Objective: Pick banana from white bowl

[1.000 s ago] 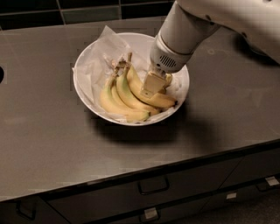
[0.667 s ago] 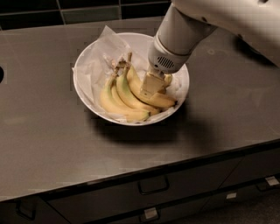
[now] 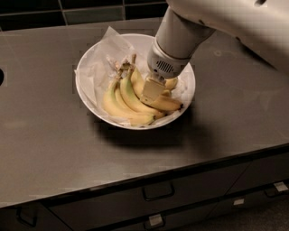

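The white bowl, wide and lined with crumpled white paper, sits on the dark counter and holds several bananas. The banana, long and yellow with a dark tip, lies along the bowl's right front side. Three joined greener-yellow bananas lie to its left. My gripper reaches down into the bowl from the upper right and sits on the banana's middle, hiding part of it. A smaller banana shows just behind the gripper.
The dark counter stretches around the bowl. Its front edge runs along the bottom, with drawers below. A dark tiled wall stands behind the counter. My white arm crosses the upper right.
My gripper has shifted slightly left and lower onto the bananas. The bowl and bananas have not moved.
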### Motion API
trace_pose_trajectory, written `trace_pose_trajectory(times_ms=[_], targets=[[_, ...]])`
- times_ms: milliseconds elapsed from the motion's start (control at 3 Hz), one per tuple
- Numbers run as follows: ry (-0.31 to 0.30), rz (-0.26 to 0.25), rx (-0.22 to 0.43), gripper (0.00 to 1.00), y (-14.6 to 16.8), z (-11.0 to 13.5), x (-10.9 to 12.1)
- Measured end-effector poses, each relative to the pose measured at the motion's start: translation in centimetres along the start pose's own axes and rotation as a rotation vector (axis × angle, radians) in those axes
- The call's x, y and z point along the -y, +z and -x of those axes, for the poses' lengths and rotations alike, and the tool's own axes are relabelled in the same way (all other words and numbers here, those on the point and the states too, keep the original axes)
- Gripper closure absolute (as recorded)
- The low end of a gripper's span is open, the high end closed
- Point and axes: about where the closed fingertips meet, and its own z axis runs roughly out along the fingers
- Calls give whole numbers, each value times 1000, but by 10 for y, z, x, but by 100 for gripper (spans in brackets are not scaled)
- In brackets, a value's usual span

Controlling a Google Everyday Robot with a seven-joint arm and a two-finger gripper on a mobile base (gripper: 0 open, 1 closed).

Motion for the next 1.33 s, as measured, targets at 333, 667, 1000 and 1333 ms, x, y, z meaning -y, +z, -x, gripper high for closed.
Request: trace_pose_trajectory(times_ms=[333,667,1000,1333], targets=[[1,15,-14,50,6,1,-3],[7,29,-29,51,13,0,-2],[15,32,-37,52,17,-3,-1],[28,32,-47,52,22,-6,0]])
